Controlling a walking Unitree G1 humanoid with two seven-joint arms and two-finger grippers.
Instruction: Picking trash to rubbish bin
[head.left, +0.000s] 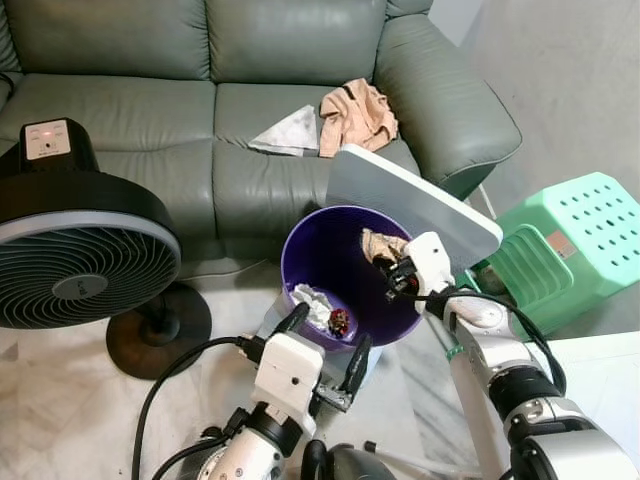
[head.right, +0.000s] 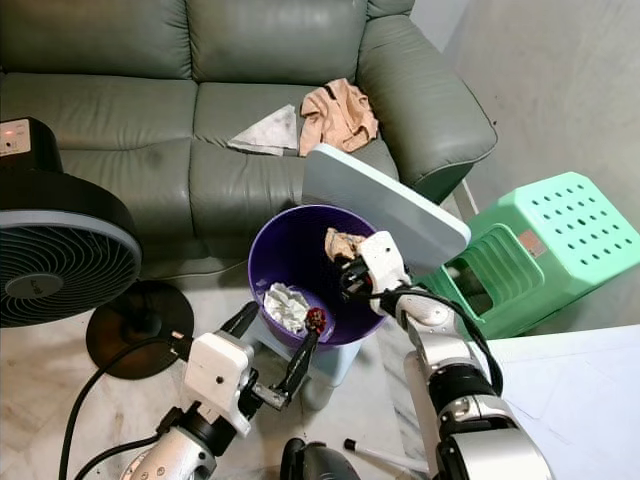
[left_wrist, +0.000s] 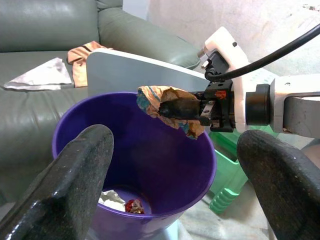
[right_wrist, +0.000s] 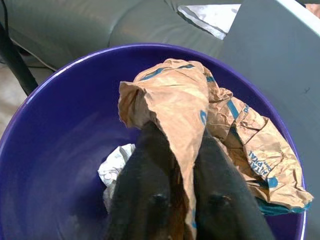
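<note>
A purple rubbish bin (head.left: 300, 250) stands on a pale stand before the sofa, a grey panel upright behind it. My right gripper (head.left: 386, 264) reaches over the bin's far right rim, shut on a crumpled brown paper bag (head.left: 381, 244) held above the opening. The same bag (right_wrist: 190, 115) drapes over the black fingers in the right wrist view. Inside the bin lie a white paper wad (head.left: 313, 303) and a small red scrap (head.left: 340, 321). My left gripper (head.left: 325, 345) hovers open at the bin's near rim, holding nothing.
A black floor fan (head.left: 80, 260) stands at the left with its cable across the floor. A green plastic stool (head.left: 570, 240) stands upright at the right. On the green sofa (head.left: 150, 110) rest a peach cloth (head.left: 358, 115) and a grey triangular sheet (head.left: 290, 132).
</note>
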